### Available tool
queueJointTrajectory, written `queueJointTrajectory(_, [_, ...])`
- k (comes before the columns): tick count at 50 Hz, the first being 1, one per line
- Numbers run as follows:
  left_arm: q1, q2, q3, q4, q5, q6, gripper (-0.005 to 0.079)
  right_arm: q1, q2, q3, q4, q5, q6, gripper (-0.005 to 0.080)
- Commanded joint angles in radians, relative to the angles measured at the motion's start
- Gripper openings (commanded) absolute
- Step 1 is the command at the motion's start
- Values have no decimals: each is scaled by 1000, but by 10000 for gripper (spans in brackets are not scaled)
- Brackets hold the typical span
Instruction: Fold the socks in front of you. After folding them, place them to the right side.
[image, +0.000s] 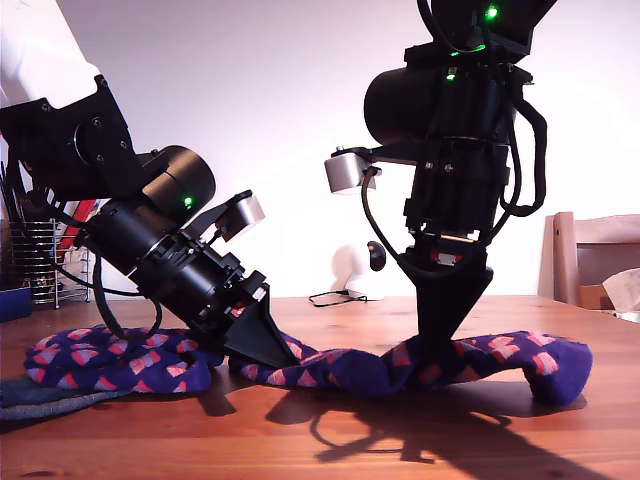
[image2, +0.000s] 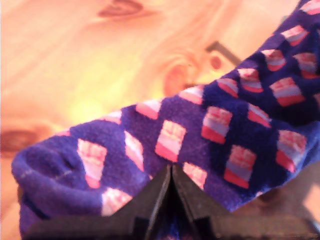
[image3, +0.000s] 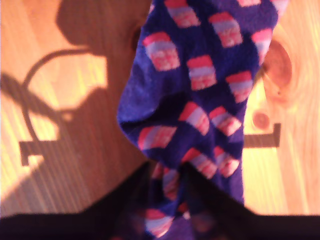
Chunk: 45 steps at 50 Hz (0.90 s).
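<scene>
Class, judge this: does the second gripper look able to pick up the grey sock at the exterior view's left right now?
Probably not yet. My second gripper is shut on the checked sock, so its jaws are occupied, and the grey sock lies partly under another checked sock.

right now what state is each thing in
my first gripper, shut on sock
my second gripper, shut on sock
sock, unfolded, stretched along the table
other sock, loose, ungripped
grey sock, flat under other sock
</scene>
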Motion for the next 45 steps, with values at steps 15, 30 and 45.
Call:
queueJointTrajectory(15, [9, 69, -8, -51, -76, 6, -21, -23, -38, 74, -111, 25, 167, 288])
queueJointTrajectory(30, [12, 69, 7, -57, -105, 181, -21, -90, -38, 74, -247, 23, 309, 288])
queueJointTrajectory(45, [-14, 69, 30, -98, -170, 274, -21, -151, -38, 74, -255, 61, 669, 288])
